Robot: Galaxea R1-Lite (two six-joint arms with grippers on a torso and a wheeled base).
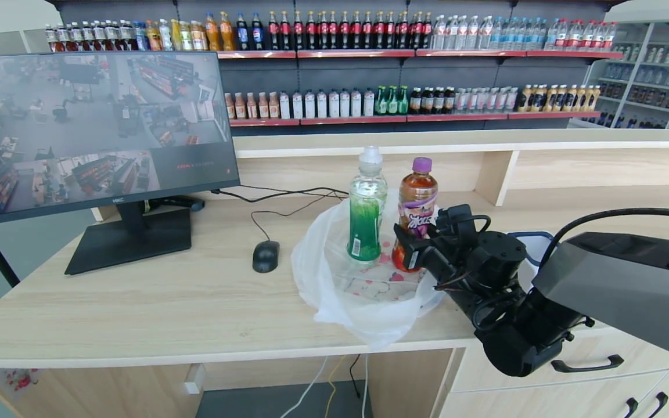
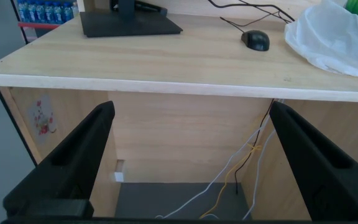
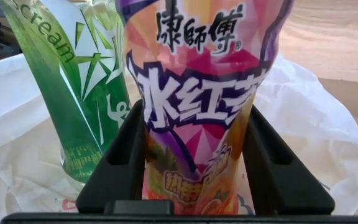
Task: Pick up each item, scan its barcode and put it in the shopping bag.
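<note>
Orange drink bottle (image 1: 417, 200) (image 3: 197, 124): purple-capped, stood upright inside the open shopping bag, on the robot's right of the green bottle and just beside it.
Green bottle (image 1: 365, 220) (image 3: 86, 93): white-capped, upright in the same bag.
Shopping bag (image 1: 334, 273) (image 2: 331, 37): thin white plastic, slumped open on the tabletop, one fold hanging over the front edge.
Right claw (image 1: 410, 249) (image 3: 196, 118): clenched on the orange drink bottle's lower half, one finger pressed to each side.
Left claw (image 2: 191, 109): released, fingers spread wide, held lower than the tabletop's front edge.
Tabletop (image 1: 166, 302) (image 2: 166, 56): pale wood grain.
Mouse (image 1: 265, 256) (image 2: 255, 40): black, corded, between the monitor stand and the bag.
Monitor (image 1: 90, 128): on a black stand at the tabletop's left, screen split into several camera scenes.
Shelves (image 1: 369, 55): rows of bottled drinks behind.
</note>
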